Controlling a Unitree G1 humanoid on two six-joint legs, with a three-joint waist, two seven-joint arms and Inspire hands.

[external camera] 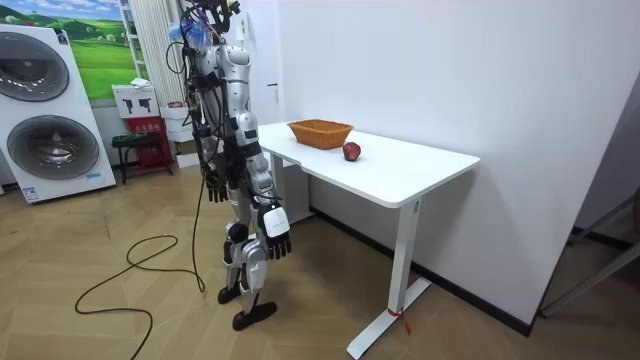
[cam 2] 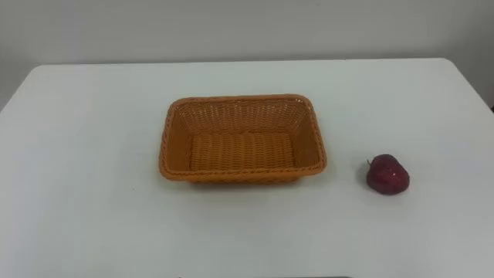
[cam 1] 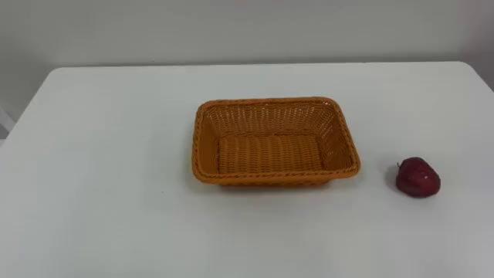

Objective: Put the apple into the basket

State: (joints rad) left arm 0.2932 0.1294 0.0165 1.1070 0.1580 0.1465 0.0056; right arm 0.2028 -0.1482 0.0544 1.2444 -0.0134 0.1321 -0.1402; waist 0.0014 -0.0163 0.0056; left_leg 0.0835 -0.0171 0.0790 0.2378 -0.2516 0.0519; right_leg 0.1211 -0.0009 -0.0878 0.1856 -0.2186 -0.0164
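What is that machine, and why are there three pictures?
It is a walking robot with two arms. One picture comes from a camera across the room: the robot stands at a white table, its left hand and right hand hanging open and empty. The other two come from its head, looking down. On the table sit an orange woven basket with nothing inside and a dark red apple to its right, apart from it.
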